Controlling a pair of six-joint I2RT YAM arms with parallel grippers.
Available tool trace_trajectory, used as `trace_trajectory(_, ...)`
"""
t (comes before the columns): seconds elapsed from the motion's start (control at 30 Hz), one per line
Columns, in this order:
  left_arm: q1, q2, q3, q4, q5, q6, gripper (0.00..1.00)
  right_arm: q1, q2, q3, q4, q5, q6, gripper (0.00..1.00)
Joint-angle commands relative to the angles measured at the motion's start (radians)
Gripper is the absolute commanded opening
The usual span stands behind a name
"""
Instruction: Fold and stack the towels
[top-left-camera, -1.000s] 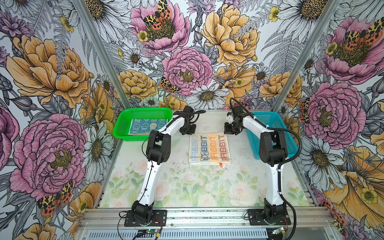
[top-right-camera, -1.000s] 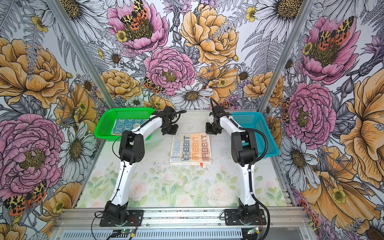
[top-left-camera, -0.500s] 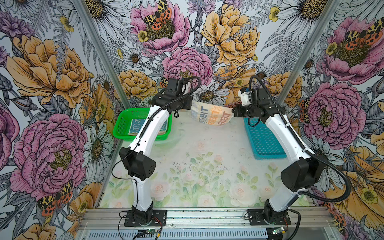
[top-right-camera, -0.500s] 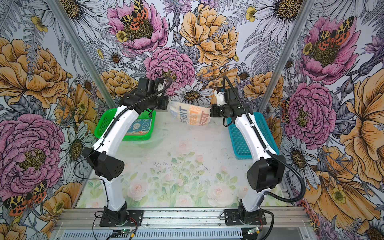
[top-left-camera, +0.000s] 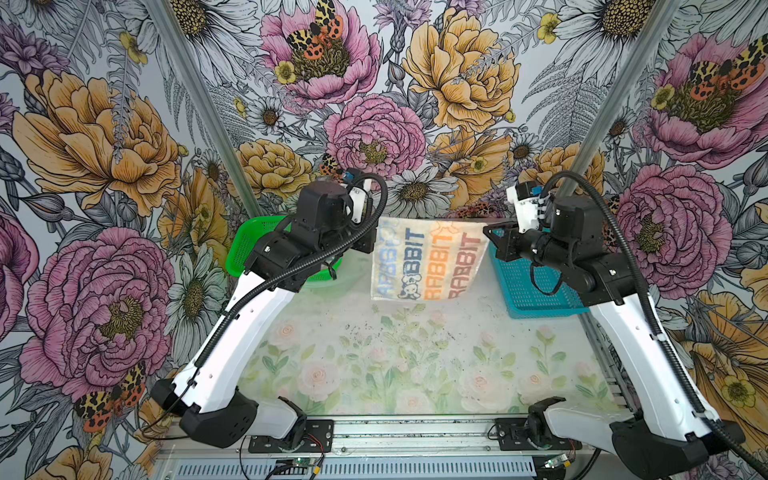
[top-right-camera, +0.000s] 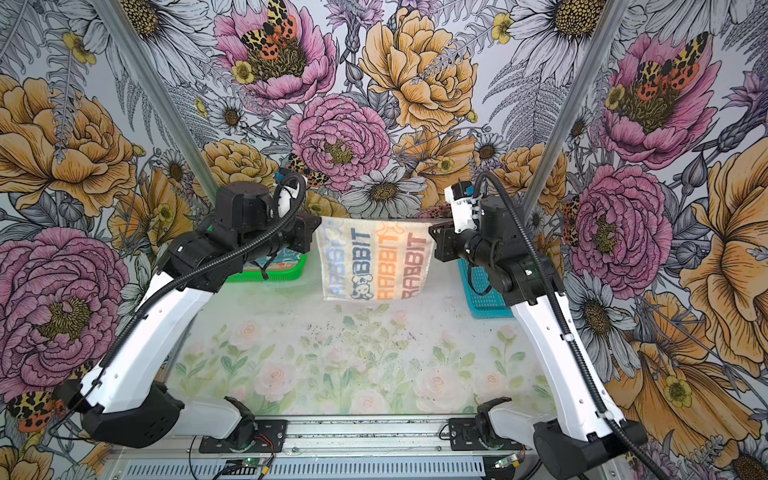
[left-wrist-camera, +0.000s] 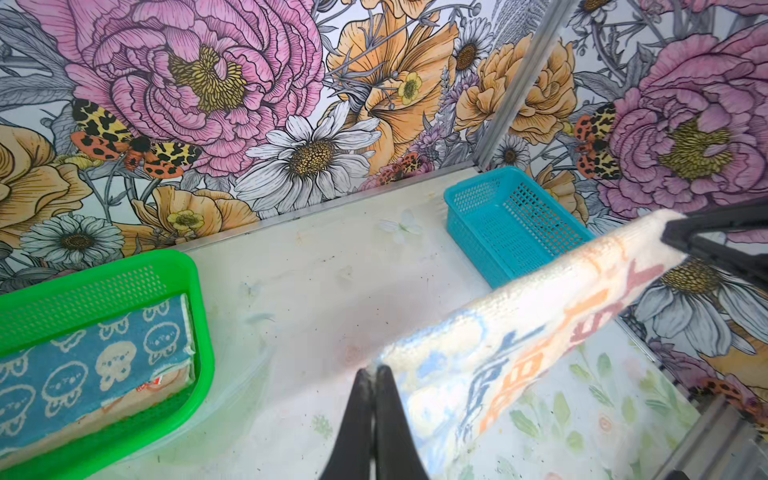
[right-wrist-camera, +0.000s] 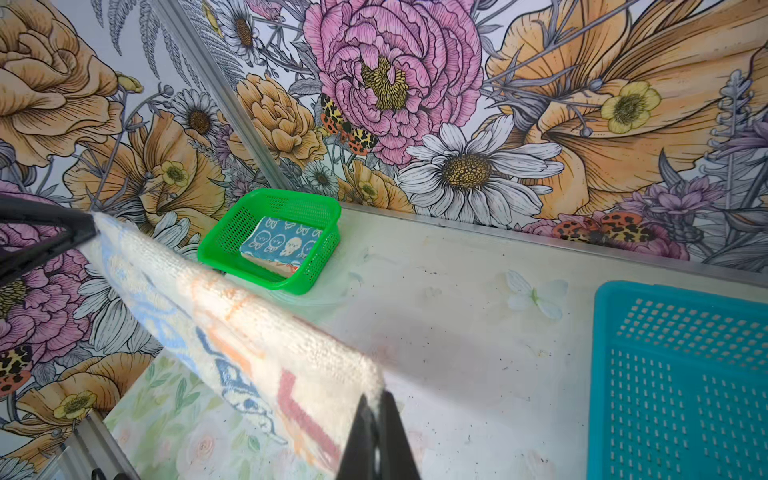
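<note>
The striped towel (top-left-camera: 428, 262) (top-right-camera: 374, 262) with RABBIT lettering hangs upright in the air over the back of the table, stretched between both grippers. My left gripper (top-left-camera: 375, 233) (left-wrist-camera: 374, 370) is shut on its upper left corner. My right gripper (top-left-camera: 486, 227) (right-wrist-camera: 376, 397) is shut on its upper right corner. The towel's lower edge hangs free above the table. A folded teal-blue towel (left-wrist-camera: 83, 365) (right-wrist-camera: 286, 241) with white bunnies lies in the green basket (top-left-camera: 245, 245) (left-wrist-camera: 124, 270). An orange towel (left-wrist-camera: 158, 390) lies beneath it, only its edge showing.
A blue mesh basket (top-left-camera: 536, 291) (right-wrist-camera: 681, 374) stands at the back right, under the right arm, with no towel in it. The green basket stands at the back left, partly behind the left arm. Floral walls close in the table on three sides.
A second ago the striped towel lay flat on the table with both grippers at its far corners. Both arms have since lifted it, and it now hangs spread between them.
</note>
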Motion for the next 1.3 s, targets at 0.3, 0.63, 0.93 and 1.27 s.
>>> trace_trajectory(0.3,0.064,-0.045,-0.377,0.125,0.04,-0.146,0.0,0.002,0.083,-0.172,-0.068,0.028,0.081,0.0)
trace_trajectory(0.63,0.066,-0.043,-0.383,0.177,0.033,-0.139,0.0,0.065,0.08,-0.184,-0.061,0.048,0.044,0.0)
trace_trajectory(0.93,-0.014,-0.257,-0.545,0.176,-0.007,-0.275,0.0,0.142,-0.103,-0.307,-0.062,0.062,0.064,0.0)
trace_trajectory(1.27,0.139,-0.017,-0.621,0.305,0.11,-0.255,0.0,0.039,0.234,-0.293,-0.009,0.059,0.107,0.0)
